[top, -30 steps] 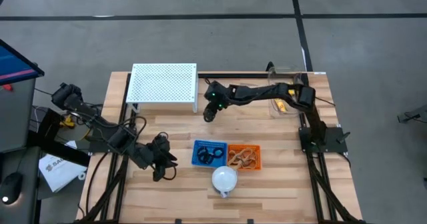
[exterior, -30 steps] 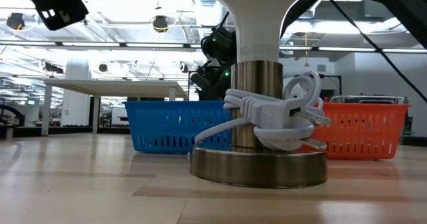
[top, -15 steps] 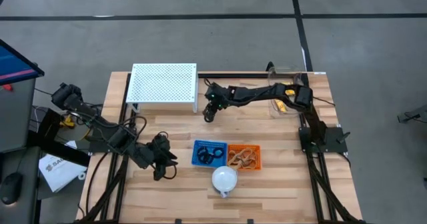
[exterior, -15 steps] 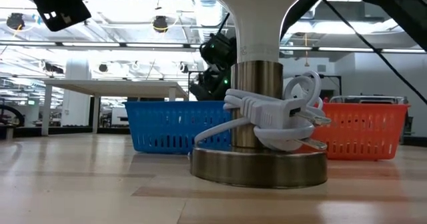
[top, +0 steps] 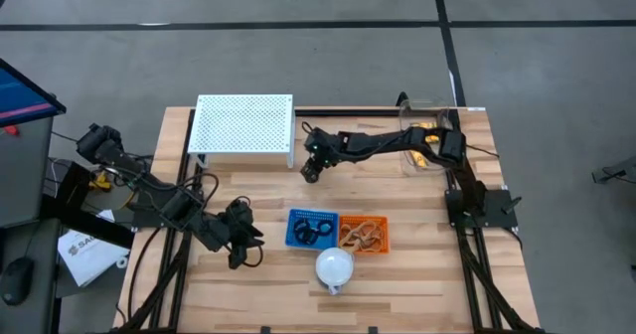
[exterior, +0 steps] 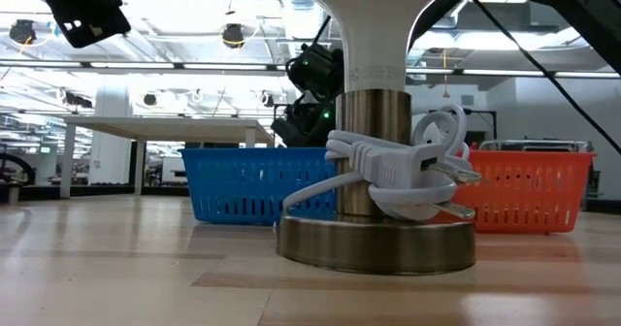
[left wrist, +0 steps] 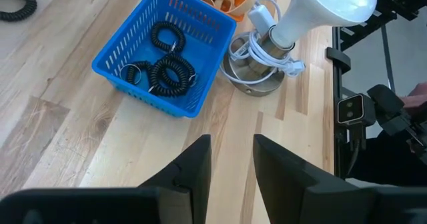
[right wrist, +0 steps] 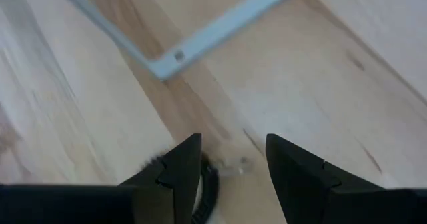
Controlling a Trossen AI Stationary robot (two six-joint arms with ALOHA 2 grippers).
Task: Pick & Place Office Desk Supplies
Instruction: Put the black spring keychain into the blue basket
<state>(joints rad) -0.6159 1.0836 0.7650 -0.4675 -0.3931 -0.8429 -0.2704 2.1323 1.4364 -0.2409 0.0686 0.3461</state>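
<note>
Nearest my low camera I have the white dome lamp on its brushed-metal round base (exterior: 376, 239), with a white cord and plug (exterior: 403, 171) wound around the stem. Just behind it sit two small plastic baskets side by side and touching: the blue one (top: 294, 237) holds several black coiled rings (left wrist: 171, 72), and the orange one (top: 348, 243) holds tan rubber-band loops (top: 362, 234).

My left gripper (top: 241, 237) hangs over the bare wood near the blue basket, on its left in the overhead picture. Through its wrist camera I see the two dark fingers (left wrist: 193, 169) standing apart with nothing between them.

Farther back, my right arm reaches across the table from the right edge, and my right gripper (top: 310, 167) points down close to the front right corner of the white perforated metal stand (top: 243, 123). Its fingers (right wrist: 179, 167) are spread, and one black coiled ring (right wrist: 207, 186) lies on the wood between them, with a small clear piece beside it; I cannot tell whether the fingers touch the ring.

At the far right corner of the light wooden table (top: 417, 284) is a clear container (top: 422, 135) with yellow clips (top: 417, 155) inside.
</note>
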